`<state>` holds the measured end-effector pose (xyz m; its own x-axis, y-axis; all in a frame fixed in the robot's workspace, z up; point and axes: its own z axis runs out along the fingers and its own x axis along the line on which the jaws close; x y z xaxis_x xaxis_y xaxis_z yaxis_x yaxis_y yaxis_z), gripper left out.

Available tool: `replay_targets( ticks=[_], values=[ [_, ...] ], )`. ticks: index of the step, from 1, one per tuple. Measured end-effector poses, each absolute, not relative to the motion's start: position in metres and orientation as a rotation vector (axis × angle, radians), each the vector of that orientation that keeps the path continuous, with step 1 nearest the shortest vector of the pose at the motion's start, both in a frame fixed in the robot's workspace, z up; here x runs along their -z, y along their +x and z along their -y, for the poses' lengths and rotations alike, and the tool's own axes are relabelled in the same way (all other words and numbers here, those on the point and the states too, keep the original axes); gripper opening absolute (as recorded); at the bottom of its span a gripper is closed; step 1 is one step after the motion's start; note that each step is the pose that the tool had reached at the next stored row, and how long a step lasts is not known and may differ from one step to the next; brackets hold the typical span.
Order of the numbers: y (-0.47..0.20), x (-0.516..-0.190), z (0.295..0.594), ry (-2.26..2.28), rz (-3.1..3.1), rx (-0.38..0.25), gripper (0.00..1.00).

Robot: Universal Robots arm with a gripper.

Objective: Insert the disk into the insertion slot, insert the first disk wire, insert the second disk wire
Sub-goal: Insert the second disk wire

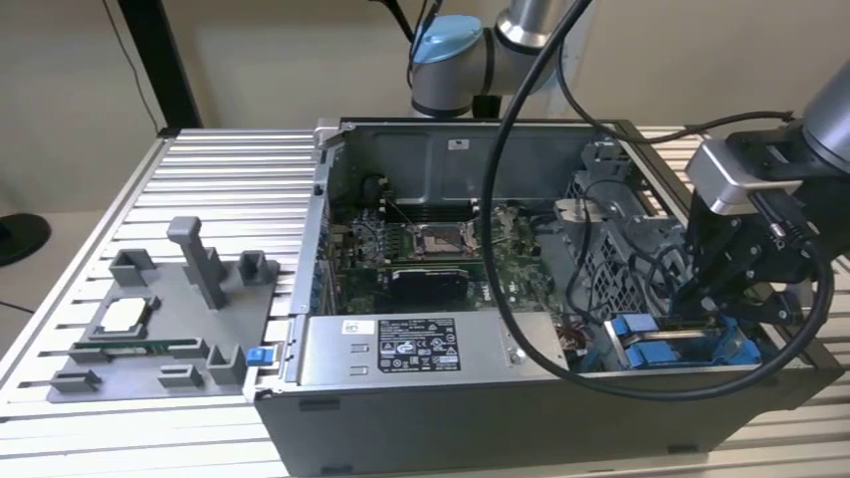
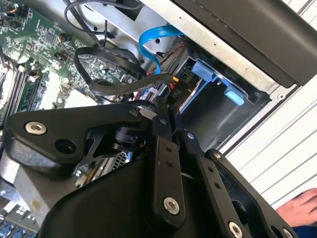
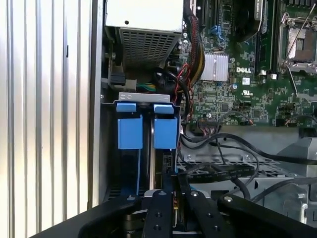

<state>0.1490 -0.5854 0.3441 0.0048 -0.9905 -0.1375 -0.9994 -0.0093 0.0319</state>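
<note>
The tool [image 1: 735, 289] is down inside the open computer case [image 1: 398, 418], at the exterior view's right, right over the insertion slot [image 3: 130, 163]. Its fingers [image 3: 159, 213] are drawn close together and seem to pinch a black wire plug [image 2: 171, 94] — though that's my reading, the grip itself is half hidden. The disk [image 3: 163, 166] already sits on edge in the slot, blue tabs [image 3: 147, 133] up, directly ahead of the fingertips, its long axis running away from them.
</note>
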Motion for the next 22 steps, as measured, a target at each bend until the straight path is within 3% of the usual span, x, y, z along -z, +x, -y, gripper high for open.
replay_targets(
  ticks=[22],
  values=[
    [0.1477,-0.3466,0.5856,-2.169,-2.153,-0.177,0.00]
  ],
)
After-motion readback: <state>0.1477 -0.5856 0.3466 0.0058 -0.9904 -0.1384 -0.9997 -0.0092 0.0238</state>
